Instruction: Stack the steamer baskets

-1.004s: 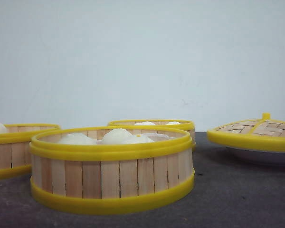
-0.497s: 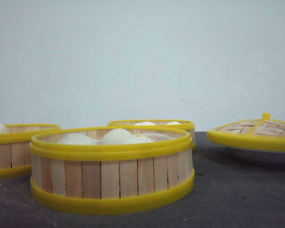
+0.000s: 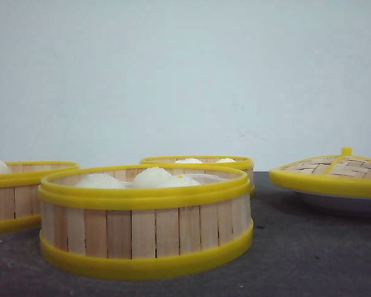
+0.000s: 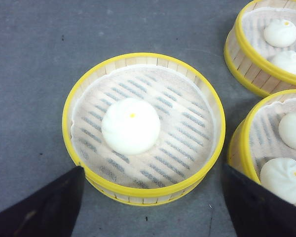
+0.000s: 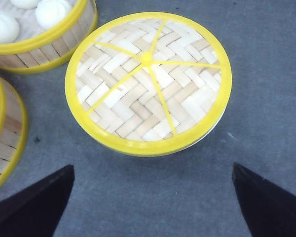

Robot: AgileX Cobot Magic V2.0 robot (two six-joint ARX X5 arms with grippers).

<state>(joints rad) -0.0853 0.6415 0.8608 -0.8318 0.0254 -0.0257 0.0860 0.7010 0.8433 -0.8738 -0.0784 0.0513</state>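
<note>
Three steamer baskets with pale slat walls and yellow rims stand apart on the dark table. In the front view one is at the left edge [image 3: 15, 195], one in the near middle [image 3: 145, 229] and one behind it [image 3: 201, 162]. The left wrist view looks down into the left basket [image 4: 89, 89], which holds a single white bun [image 4: 130, 126]. My left gripper [image 4: 152, 169] hangs open above its near rim, a finger to each side, touching nothing. My right gripper [image 5: 153, 167] is open over bare table, just short of the woven lid [image 5: 148, 81]. Neither gripper shows in the front view.
The domed woven lid [image 3: 331, 173] with its yellow knob rests on a white plate [image 3: 343, 205] at the right. The other two baskets [image 4: 266, 54] [image 4: 246, 143] hold several buns and sit close beside the left one. A pale wall closes the back.
</note>
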